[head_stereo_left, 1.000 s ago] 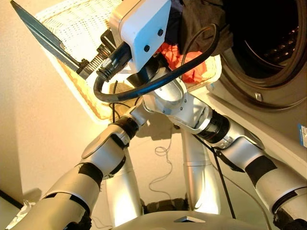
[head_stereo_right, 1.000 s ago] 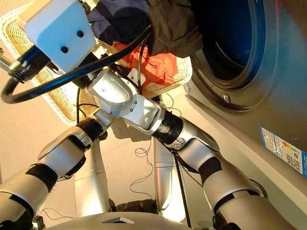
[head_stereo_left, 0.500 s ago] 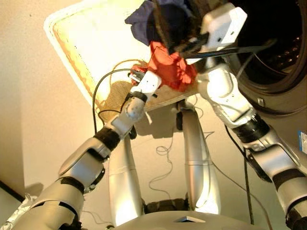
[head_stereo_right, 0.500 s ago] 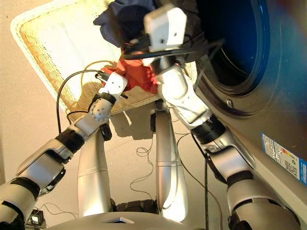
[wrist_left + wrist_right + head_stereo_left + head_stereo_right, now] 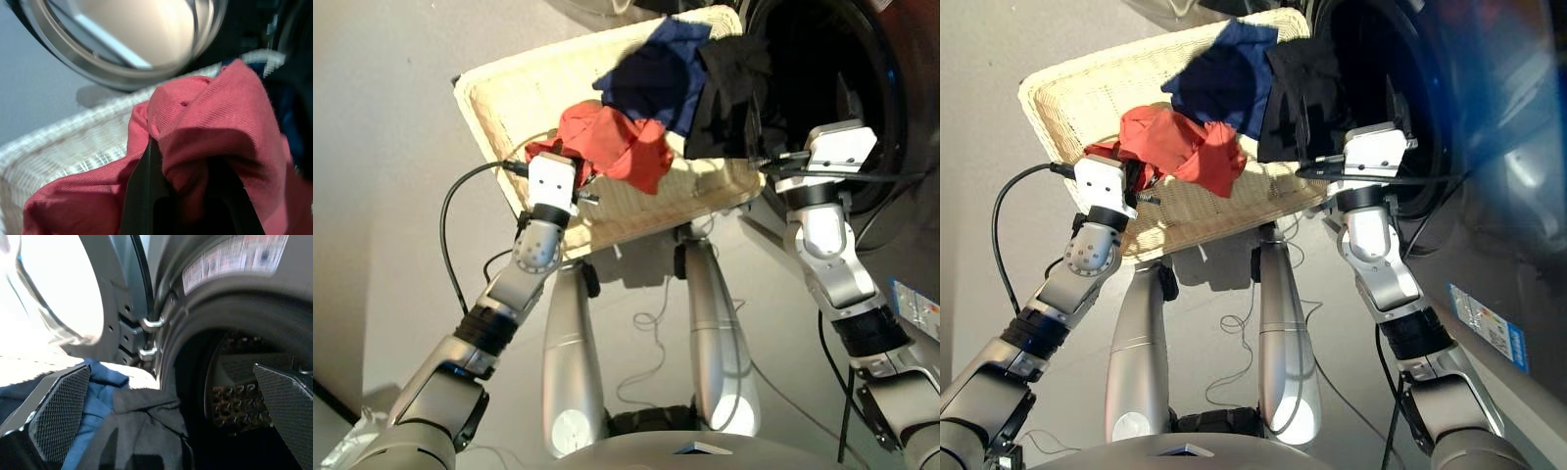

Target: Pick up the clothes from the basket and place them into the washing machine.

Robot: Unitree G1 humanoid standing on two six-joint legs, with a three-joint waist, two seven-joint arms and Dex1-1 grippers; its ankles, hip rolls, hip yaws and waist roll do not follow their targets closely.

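Both arms have pulled back from the crossed tangle of a second ago: the left gripper (image 5: 570, 186) has gone down to the near side of the basket (image 5: 489, 103), and the right gripper (image 5: 1332, 162) has swung off to the side by the washing machine (image 5: 862, 108).

Left wrist view: one dark finger (image 5: 146, 196) is buried in folds of the red garment (image 5: 220, 122), cloth bunched against it. I judge the fingers pinched on this piece, though the second finger is hidden.

Right wrist view: two mesh-faced pads (image 5: 61, 411) stand wide apart with the black garment in view between them, aimed at the drum opening.

Red garment lies at the basket's middle, toward its near rim. Navy garment (image 5: 651, 83) sits at the far side of the basket. Black garment (image 5: 729, 98) hangs over the basket's rim on the machine side, right at the porthole edge, not yet inside.

Judgement: nothing is loaded so far. Red piece looks to be the one in hand; lifting it past the black piece could drag that along.
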